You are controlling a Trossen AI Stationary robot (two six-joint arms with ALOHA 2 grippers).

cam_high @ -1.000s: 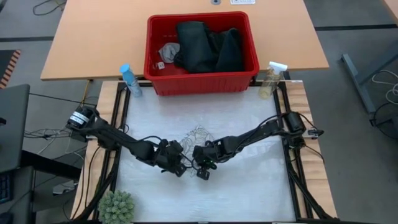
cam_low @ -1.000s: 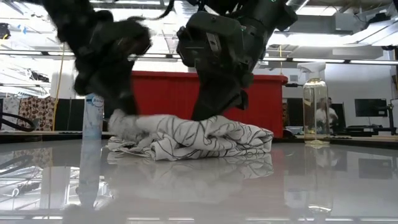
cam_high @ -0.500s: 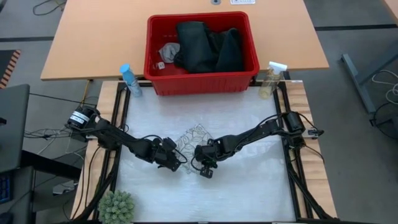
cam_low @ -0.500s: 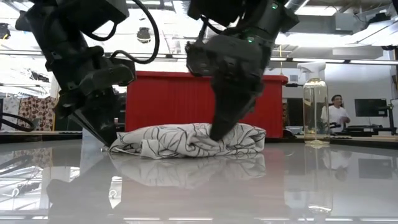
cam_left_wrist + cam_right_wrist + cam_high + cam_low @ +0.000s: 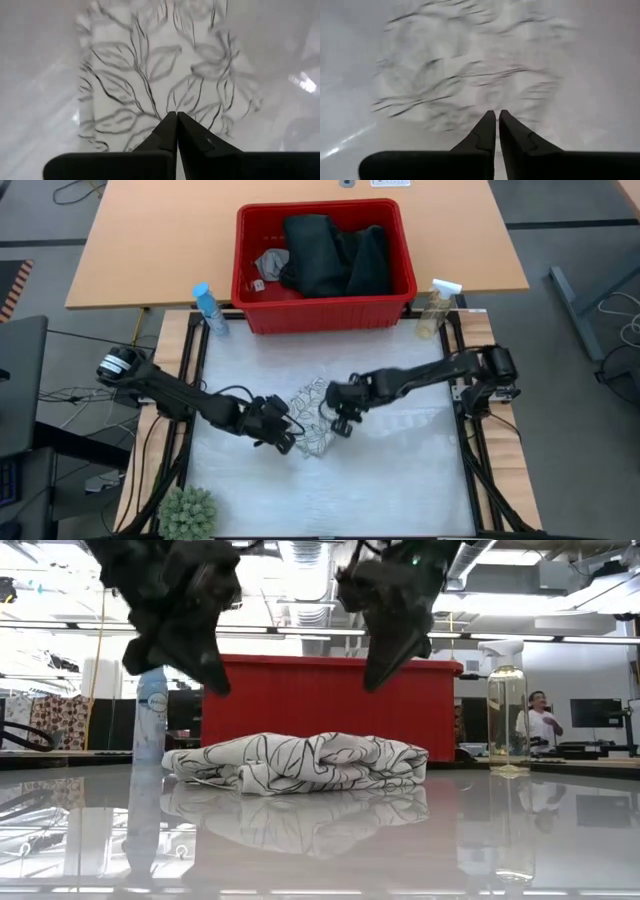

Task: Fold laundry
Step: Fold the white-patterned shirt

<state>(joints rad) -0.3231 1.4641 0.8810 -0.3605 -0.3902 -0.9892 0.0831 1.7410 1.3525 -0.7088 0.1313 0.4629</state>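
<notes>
A: We've got the left end effector at the leaf-print cloth's eight o'clock, fingers pressed together, gripping nothing.

B: Right end effector sits at its three o'clock, a thin slit between its fingers, empty. Cloth lies mid-surface, bunched between them, about equally near both. Jeans are farther out, in the red basket.

A white cloth printed with grey-black leaf outlines is lying mid-table on the glossy pale grey table. Dark blue-black jeans and a small grey cloth are sitting in a red basket at the far edge, between a light blue can and a clear, yellowish spray bottle. A green plant is showing at the near left corner.
</notes>
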